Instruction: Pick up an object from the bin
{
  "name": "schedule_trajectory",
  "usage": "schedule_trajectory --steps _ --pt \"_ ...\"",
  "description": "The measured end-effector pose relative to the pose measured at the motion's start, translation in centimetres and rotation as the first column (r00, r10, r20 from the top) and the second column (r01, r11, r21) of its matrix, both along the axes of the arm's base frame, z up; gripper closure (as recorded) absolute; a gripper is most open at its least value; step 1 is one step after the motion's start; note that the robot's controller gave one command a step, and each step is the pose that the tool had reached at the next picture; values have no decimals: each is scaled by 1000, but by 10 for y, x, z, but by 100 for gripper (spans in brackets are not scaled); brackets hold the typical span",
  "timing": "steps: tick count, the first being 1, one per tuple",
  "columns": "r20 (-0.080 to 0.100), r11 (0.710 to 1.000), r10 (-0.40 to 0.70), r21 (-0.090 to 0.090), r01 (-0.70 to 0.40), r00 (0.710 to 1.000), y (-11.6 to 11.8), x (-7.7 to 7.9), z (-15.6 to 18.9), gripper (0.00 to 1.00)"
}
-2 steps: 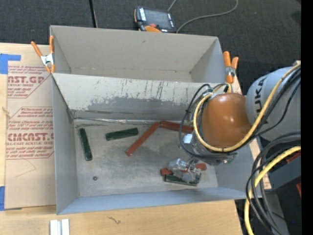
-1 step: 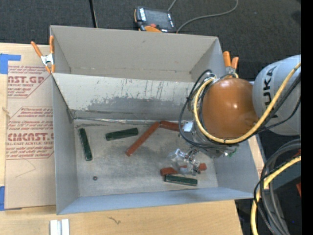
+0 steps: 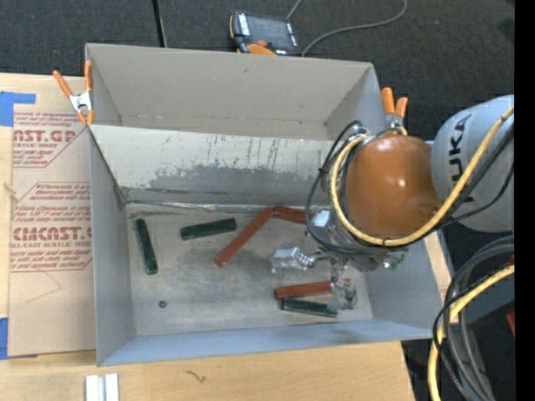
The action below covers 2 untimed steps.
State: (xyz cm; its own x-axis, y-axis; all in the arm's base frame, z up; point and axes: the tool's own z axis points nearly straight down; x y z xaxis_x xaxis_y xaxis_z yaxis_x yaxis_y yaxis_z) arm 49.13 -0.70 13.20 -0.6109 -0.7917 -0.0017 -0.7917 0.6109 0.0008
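Grey metal walls of the bin (image 3: 226,98) slope down to a scuffed floor where a few short sticks lie scattered. Reaching in from the right, the arm (image 3: 476,170) carries a rounded orange-brown cover (image 3: 389,186) ringed by yellow and black cables (image 3: 334,182). Below it the gripper (image 3: 343,289) hangs low over the front right corner of the floor. The cover and wrist hide it too much to tell whether it is apart or together, or whether it has anything in it. Right at the gripper lie a short red stick (image 3: 303,290) and, just in front of that and roughly parallel, a dark green stick (image 3: 309,307); their right ends reach the gripper. A silvery metal piece (image 3: 288,259) sits just behind them. Further left a long reddish-brown stick (image 3: 242,239) lies slantwise, its upper end meeting another red stick (image 3: 291,215) near the back wall. On the left are a second green stick (image 3: 208,229) lying crosswise and a third green stick (image 3: 147,245) near the left wall
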Motion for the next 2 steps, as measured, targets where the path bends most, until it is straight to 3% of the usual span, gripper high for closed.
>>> schedule_trajectory --steps 1,2 --pt "2 986 -164 1 164 986 -2 1 -63 0" --pt "-1 987 -164 0 164 987 -2 0 -63 100"
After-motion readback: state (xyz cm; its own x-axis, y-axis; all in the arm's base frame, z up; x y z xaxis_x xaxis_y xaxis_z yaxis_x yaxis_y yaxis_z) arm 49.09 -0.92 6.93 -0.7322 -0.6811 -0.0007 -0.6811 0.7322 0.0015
